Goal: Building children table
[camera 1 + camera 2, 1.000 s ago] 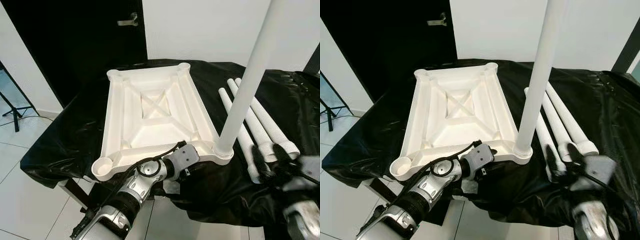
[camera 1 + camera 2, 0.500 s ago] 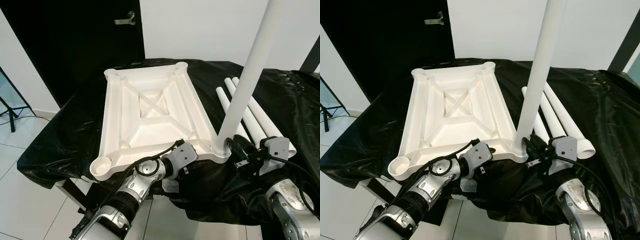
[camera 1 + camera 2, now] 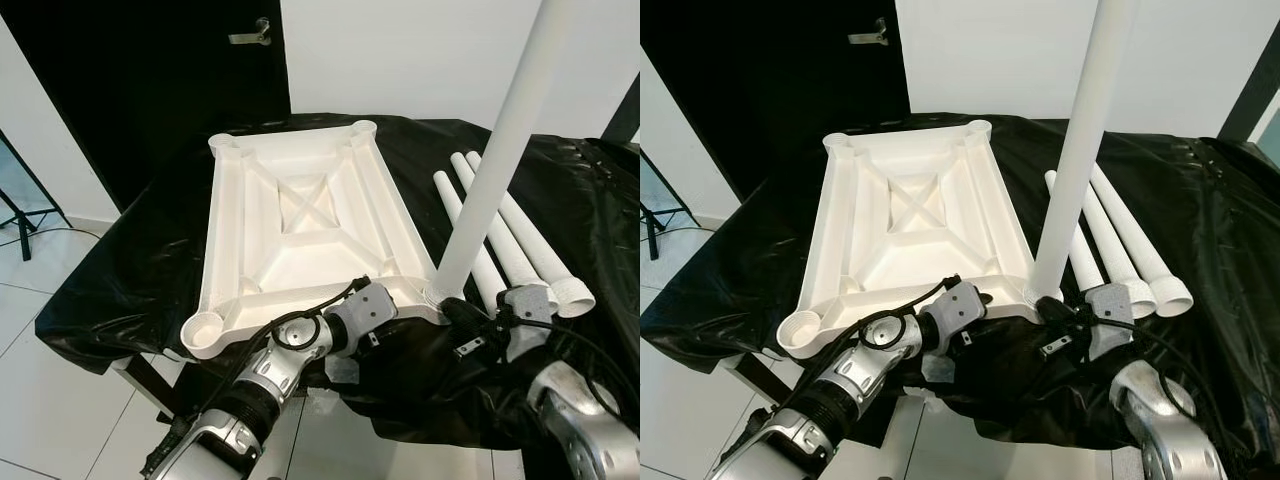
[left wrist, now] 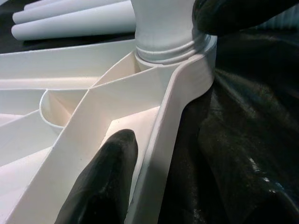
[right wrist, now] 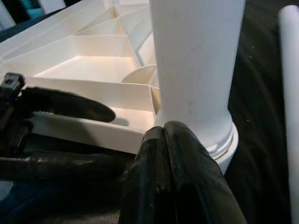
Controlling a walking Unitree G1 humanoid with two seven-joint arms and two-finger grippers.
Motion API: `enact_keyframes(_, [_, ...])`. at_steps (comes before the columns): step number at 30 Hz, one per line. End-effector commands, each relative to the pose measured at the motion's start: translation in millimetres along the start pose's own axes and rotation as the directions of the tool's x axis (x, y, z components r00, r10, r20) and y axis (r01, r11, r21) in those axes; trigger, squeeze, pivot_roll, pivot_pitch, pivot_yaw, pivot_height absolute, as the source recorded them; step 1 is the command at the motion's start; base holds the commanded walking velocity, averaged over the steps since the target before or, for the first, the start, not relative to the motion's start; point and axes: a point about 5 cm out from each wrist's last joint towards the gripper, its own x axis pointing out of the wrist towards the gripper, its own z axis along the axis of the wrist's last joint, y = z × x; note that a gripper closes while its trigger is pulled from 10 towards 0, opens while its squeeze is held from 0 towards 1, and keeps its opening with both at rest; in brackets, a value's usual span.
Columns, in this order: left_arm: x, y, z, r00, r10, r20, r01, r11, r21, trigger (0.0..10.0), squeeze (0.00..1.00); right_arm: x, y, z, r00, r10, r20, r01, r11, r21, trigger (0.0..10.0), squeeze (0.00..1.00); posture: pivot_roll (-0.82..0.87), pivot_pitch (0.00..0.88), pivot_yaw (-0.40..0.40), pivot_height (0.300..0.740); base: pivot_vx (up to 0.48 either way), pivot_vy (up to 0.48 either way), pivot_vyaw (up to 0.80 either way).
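Observation:
The white tabletop [image 3: 228,230] lies upside down on the black cloth. One white leg [image 3: 492,165] stands upright in its near right corner socket [image 4: 168,51]. My left gripper [image 3: 378,303] is open astride the near rim, with one finger [image 4: 110,175] inside the rim and the other outside it. My right gripper [image 3: 452,312] sits at the foot of the standing leg, its two fingers [image 5: 173,172] shut together and pressed against the leg's base. Three loose white legs [image 3: 520,240] lie side by side to the right of the tabletop.
The black cloth [image 3: 130,260] drapes over the table's near edge, right where both arms reach in. A black door [image 3: 150,70] and a white wall stand behind. A stand's black foot [image 3: 20,215] rests on the tiled floor at the left.
My right gripper has moved left from beside the loose legs to the base of the standing leg. The left gripper has stayed on the rim.

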Motion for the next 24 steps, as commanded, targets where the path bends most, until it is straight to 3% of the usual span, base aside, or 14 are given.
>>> enact_keyframes(1, [-4.7,-11.0,-32,0.986,-0.064,-0.153,0.054,0.996,-0.067,10.0,0.0,15.8,-11.0,-9,0.998,0.047,-0.052,-0.048,0.998,-0.03,0.0,0.0,0.15,0.0,-0.002,0.74,0.0,0.0,0.0])
enact_keyframes(6, [-4.5,-10.9,-30,0.988,-0.069,-0.14,0.059,0.996,-0.073,10.0,0.0,30.7,-25.5,-8,0.996,0.058,-0.07,-0.062,0.996,-0.06,0.0,0.0,0.18,0.0,-0.006,0.74,0.0,0.0,0.0])
enact_keyframes(7, [-5.1,-9.3,-26,0.991,-0.061,-0.12,0.052,0.996,-0.073,10.0,0.0,47.4,-38.3,-4,0.994,0.075,-0.085,-0.083,0.991,-0.106,0.0,0.0,0.19,0.0,-0.01,0.74,0.0,0.0,0.0])
enact_keyframes(17, [-10.2,-7.6,-25,0.995,-0.041,-0.094,0.032,0.995,-0.095,10.0,0.0,82.8,-55.1,19,0.996,0.069,-0.055,-0.078,0.979,-0.186,0.0,0.0,0.24,0.0,-0.026,0.74,0.0,0.0,0.0])
enact_keyframes(23, [-11.7,-2.3,-17,0.999,0.021,-0.028,-0.024,0.993,-0.12,10.0,0.0,97.7,-32.5,26,0.992,0.12,0.024,-0.115,0.983,-0.143,0.0,0.0,0.26,0.0,-0.034,0.74,0.0,0.0,0.0])
enact_keyframes(24, [-11.7,3.6,-9,0.997,0.074,0.021,-0.071,0.99,-0.121,10.0,0.0,96.9,-16.9,22,0.99,0.125,0.062,-0.117,0.987,-0.113,0.0,0.0,0.26,0.0,-0.032,0.74,0.0,0.0,0.0])
